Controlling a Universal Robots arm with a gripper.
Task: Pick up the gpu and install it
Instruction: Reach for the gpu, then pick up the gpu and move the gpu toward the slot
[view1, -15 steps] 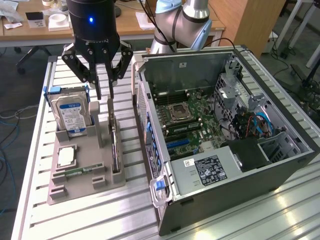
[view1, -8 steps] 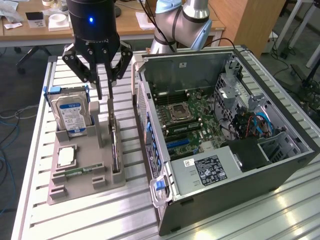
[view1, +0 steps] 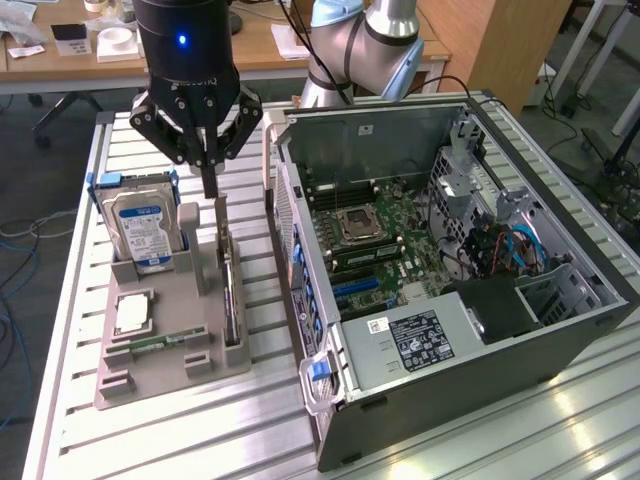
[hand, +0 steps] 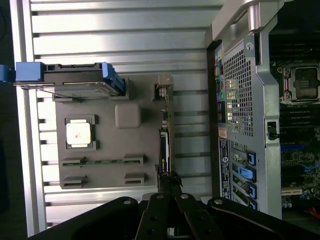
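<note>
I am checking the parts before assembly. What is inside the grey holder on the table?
A hard drive stands upright, a processor chip lies flat, a memory stick lies in a slot, and a graphics card stands on edge, jaws shut above it. Its lower edge is hidden.

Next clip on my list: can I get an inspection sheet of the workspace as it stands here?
Surface: slatted metal table, carrying a gray parts holder and an open computer case.
Job's things: gpu standing on edge in the holder; motherboard exposed inside the case.
Clutter: hard drive, processor chip and memory stick, all in the holder.
Grippers: hand closed above the gpu's upper edge.
Cables: blue cables inside the case; floor cable at the exterior view's left.
Surroundings: wooden desk behind the table.
</note>
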